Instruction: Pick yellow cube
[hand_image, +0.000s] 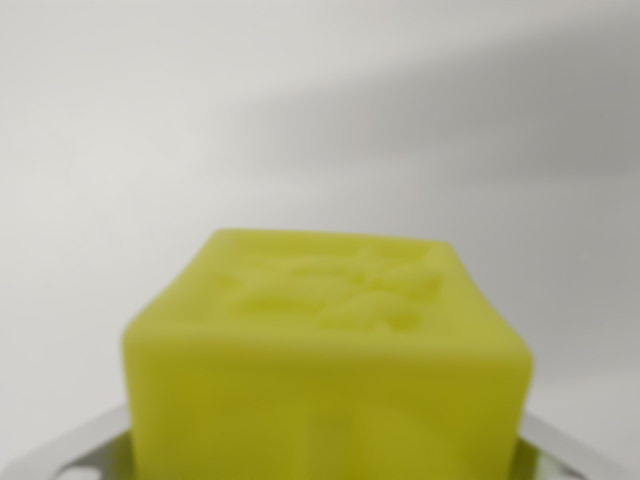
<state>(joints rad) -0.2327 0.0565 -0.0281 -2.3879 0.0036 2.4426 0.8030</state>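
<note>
The yellow cube (325, 340) fills the lower middle of the wrist view, very close to the camera and blurred. Its top face carries a raised, embossed pattern. Silver fingers (70, 450) of my gripper (325, 460) show at the bottom left and bottom right corners, pressed against the cube's two sides. The gripper is shut on the cube. The cube's underside and the fingertips are hidden below the frame edge.
A plain white surface (200, 120) lies behind the cube. A soft grey shadow (480, 110) crosses it at the upper right.
</note>
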